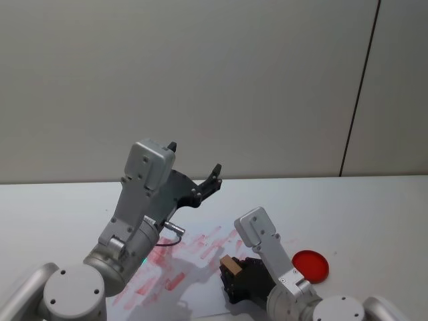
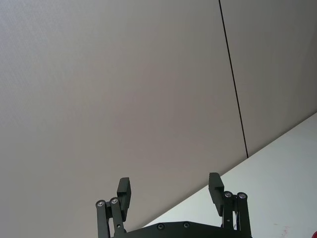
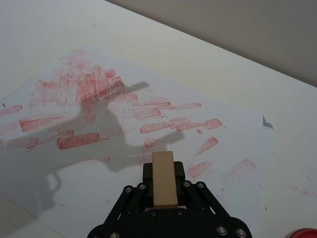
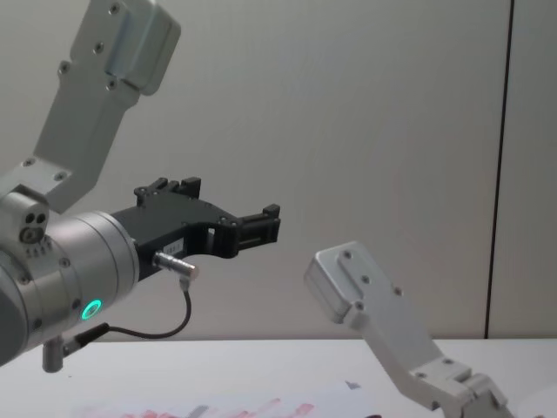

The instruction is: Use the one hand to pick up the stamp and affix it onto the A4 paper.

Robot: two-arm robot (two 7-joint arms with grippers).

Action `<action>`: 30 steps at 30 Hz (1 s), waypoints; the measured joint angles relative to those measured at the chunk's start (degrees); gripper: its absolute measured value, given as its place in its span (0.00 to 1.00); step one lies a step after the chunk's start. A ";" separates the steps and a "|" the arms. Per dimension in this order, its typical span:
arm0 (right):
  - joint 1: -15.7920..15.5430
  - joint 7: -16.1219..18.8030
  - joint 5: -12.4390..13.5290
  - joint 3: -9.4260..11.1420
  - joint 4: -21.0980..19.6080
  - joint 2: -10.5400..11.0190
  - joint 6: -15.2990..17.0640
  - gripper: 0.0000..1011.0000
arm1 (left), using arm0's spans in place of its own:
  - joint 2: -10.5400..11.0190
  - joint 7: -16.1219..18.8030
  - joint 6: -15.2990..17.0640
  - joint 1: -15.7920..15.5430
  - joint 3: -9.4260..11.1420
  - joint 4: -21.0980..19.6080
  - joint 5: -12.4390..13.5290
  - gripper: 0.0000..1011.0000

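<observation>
The small light-brown wooden stamp [image 3: 164, 179] is being gripped by the black two-fingered right gripper [image 3: 164, 171] over the white, red-printed A4 paper [image 3: 223, 148] below it, where a smeared print is probably being risked by any tilted or sliding press, while the left gripper [image 2: 168, 191] is being held raised beside it, fingers spread.

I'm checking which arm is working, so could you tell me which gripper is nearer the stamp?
Right. The right gripper is clamped on the stamp, over the A4 paper. The left gripper hangs open, raised high and apart from it.
</observation>
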 joint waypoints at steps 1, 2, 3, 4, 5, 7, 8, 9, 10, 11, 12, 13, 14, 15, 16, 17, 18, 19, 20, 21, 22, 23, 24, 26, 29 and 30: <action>0.01 -0.23 0.23 0.02 0.10 -0.07 0.14 0.22 | 0.00 0.00 0.00 0.00 0.00 0.00 0.00 0.99; 0.01 -0.23 0.23 0.02 0.10 -0.07 0.14 0.22 | 0.00 0.00 0.00 0.00 0.00 0.00 0.00 0.99; 0.03 -0.47 0.51 0.04 0.17 -0.14 0.27 0.22 | 0.00 0.00 0.00 0.00 0.00 0.00 0.00 0.99; 0.04 -0.62 0.72 0.08 0.20 -0.18 0.34 0.22 | 0.00 0.00 0.00 0.00 0.00 0.00 0.00 0.99; 0.04 -0.86 1.14 0.13 0.21 -0.24 0.44 0.22 | 0.00 0.00 0.00 0.00 0.00 0.00 0.00 0.99; 0.01 -1.09 1.73 0.24 0.19 -0.30 0.49 0.22 | 0.00 0.00 0.00 0.00 0.00 0.00 0.00 0.99; -0.01 -1.27 1.99 0.30 0.11 -0.33 0.53 0.22 | 0.00 0.00 0.00 0.00 0.00 0.00 0.00 0.99; -0.03 -1.39 2.26 0.36 0.05 -0.35 0.56 0.22 | 0.00 0.00 0.00 0.00 0.00 0.00 0.00 0.99; -0.05 -1.68 2.92 0.51 -0.15 -0.37 0.67 0.22 | 0.00 0.00 0.00 0.00 0.00 0.00 0.00 0.99; -0.07 -1.77 3.11 0.59 -0.32 -0.37 0.71 0.22 | 0.00 0.00 0.00 0.00 0.00 0.00 0.00 0.99; -0.09 -1.94 3.52 0.68 -0.52 -0.37 0.81 0.22 | 0.00 0.00 0.00 0.00 0.00 0.00 0.00 0.99; -0.12 -2.19 4.20 0.91 -1.13 -0.37 0.92 0.22 | 0.00 0.00 0.00 0.00 0.00 0.00 0.00 0.99; -0.13 -2.36 4.69 1.00 -1.47 -0.38 0.93 0.22 | 0.00 0.00 0.00 0.00 0.00 0.00 0.00 0.99; -0.14 -2.46 5.07 1.11 -1.86 -0.38 0.94 0.22 | 0.00 0.00 0.00 0.00 0.00 0.00 0.00 0.99; -0.18 -2.68 5.91 1.38 -2.80 -0.38 0.97 0.22 | 0.00 0.00 0.00 0.00 0.00 0.00 0.00 0.99; -0.21 -2.78 6.32 1.51 -3.25 -0.36 1.01 0.22 | 0.00 0.00 0.00 0.00 0.00 0.00 0.00 0.99; -0.25 -2.88 6.74 1.65 -3.74 -0.34 1.07 0.22 | 0.00 0.00 0.00 0.00 0.00 0.00 0.00 0.99; -0.33 -3.18 7.85 1.99 -4.88 -0.22 1.25 0.22 | 0.00 0.00 0.00 0.00 0.00 0.00 0.00 0.99; -0.40 -3.34 8.34 2.26 -5.72 -0.12 1.37 0.22 | 0.00 0.00 0.00 0.00 0.00 0.00 0.00 0.99; -0.47 -3.53 8.90 2.46 -6.35 -0.01 1.53 0.22 | 0.00 0.00 0.00 0.00 0.00 0.00 0.00 0.99; -0.66 -3.94 9.94 2.96 -7.71 0.29 1.92 0.22 | 0.00 0.00 0.00 0.00 0.00 0.00 0.00 0.99; -0.75 -4.23 10.66 3.22 -8.40 0.48 2.19 0.22 | 0.00 0.00 0.00 0.00 0.00 0.00 0.00 0.99; -0.91 -4.45 11.21 3.60 -9.31 0.74 2.42 0.22 | 0.00 0.00 0.00 0.00 0.00 0.00 0.00 0.99; -1.36 -5.22 12.83 4.51 -11.27 1.44 3.19 0.22 | 0.00 0.00 0.00 0.00 0.00 0.00 0.00 0.99; -2.02 -6.01 14.41 5.62 -13.42 2.53 4.00 0.22 | 0.00 0.00 0.00 0.00 0.00 0.00 0.00 0.99; -2.27 -6.19 14.73 6.01 -14.07 2.96 4.24 0.22 | 0.00 0.00 0.00 0.00 0.00 0.00 0.00 0.99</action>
